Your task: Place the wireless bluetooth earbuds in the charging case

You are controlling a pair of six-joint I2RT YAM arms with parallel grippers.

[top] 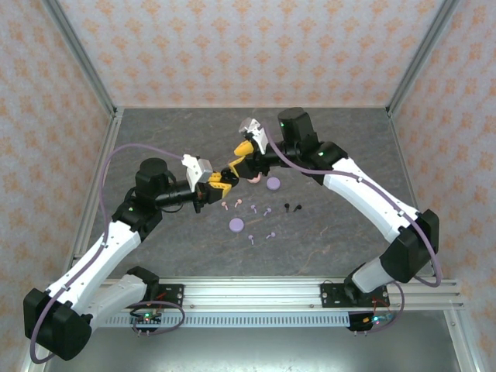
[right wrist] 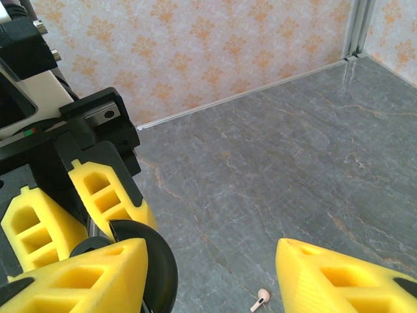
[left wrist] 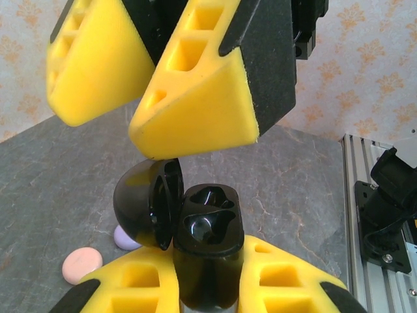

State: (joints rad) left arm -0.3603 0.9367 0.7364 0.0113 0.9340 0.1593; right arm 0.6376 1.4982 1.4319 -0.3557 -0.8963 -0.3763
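Holding the black charging case (left wrist: 208, 248) tight, your left gripper (top: 219, 180) has its yellow fingers shut on the lower part of the case. The case stands upright in that grip, up off the table (top: 349, 155). Its lid (left wrist: 144, 202) is flipped open and hangs to one side, and in the left wrist view you can look right down into its two cups.

Your right gripper (top: 240, 157) sits just above the case. Its jaws are partly open with nothing between them. One of its fingers (left wrist: 195, 111) is touching the top of the lid, or very nearly; you cannot tell which.

None of the earbuds are in the case. They all lie on the table, on the side of the case toward the arm bases. The pink earbuds (top: 225, 205) are the closest to the case. The lavender earbuds (top: 267, 211) are spread out a bit farther from it. The black earbuds (top: 287, 207) lie beyond those, on the right arm's side of the case.

A pink round case (left wrist: 81, 264) rests on the table near the black case, with a lavender round case (left wrist: 124, 239) just beside it. Another lavender round case (top: 236, 225) sits farther from the black case, among the earbuds.
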